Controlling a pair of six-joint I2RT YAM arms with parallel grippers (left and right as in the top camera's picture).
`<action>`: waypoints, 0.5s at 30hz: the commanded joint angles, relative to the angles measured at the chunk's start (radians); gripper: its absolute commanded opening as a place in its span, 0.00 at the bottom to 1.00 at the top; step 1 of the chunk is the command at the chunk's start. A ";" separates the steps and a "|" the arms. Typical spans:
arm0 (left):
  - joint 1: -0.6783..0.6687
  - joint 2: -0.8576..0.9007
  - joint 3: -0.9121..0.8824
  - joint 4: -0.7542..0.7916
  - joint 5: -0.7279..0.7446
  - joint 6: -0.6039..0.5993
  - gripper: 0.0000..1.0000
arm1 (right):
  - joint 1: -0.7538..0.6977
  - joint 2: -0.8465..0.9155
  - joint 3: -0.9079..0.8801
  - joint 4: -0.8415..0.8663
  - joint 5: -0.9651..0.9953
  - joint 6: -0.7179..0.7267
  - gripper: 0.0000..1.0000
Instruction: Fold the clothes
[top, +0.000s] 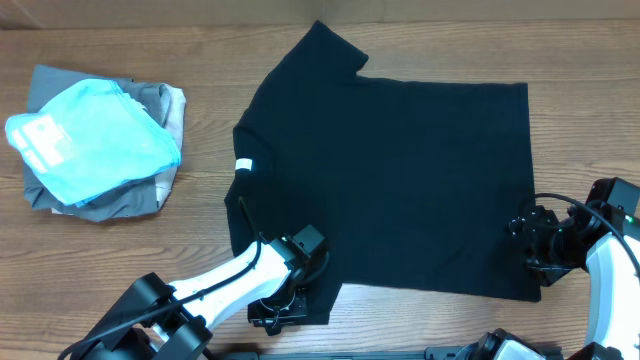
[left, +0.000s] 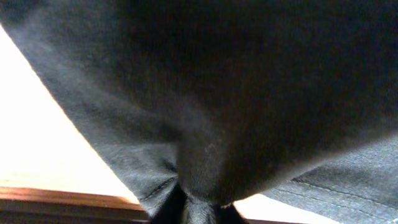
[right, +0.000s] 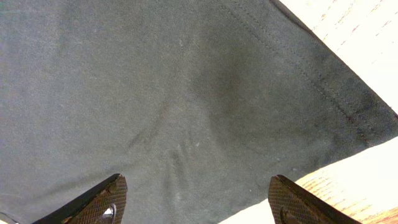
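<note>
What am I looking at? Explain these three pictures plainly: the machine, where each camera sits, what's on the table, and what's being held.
Two robot arms work at a wooden table, and each ends in a two-finger gripper. The wide picture looks down from above. The two close-ups come from cameras on the arms' wrists. A black T-shirt lies spread flat. Off to one side, a light blue garment sits on grey garments. The left gripper is pinched shut on the black T-shirt's near edge, and its close-up shows fabric bunched at the fingers. The right gripper is open over the shirt's other near corner and grips nothing.
</note>
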 joint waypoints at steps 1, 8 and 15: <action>-0.006 0.009 -0.034 0.009 -0.018 -0.012 0.04 | 0.003 -0.003 -0.002 0.010 -0.005 0.005 0.77; -0.006 -0.026 -0.018 -0.022 0.002 -0.005 0.04 | -0.059 -0.003 -0.002 -0.016 -0.004 0.021 0.77; -0.006 -0.046 -0.018 -0.027 0.001 -0.005 0.04 | -0.260 -0.003 -0.002 -0.063 0.035 0.039 0.76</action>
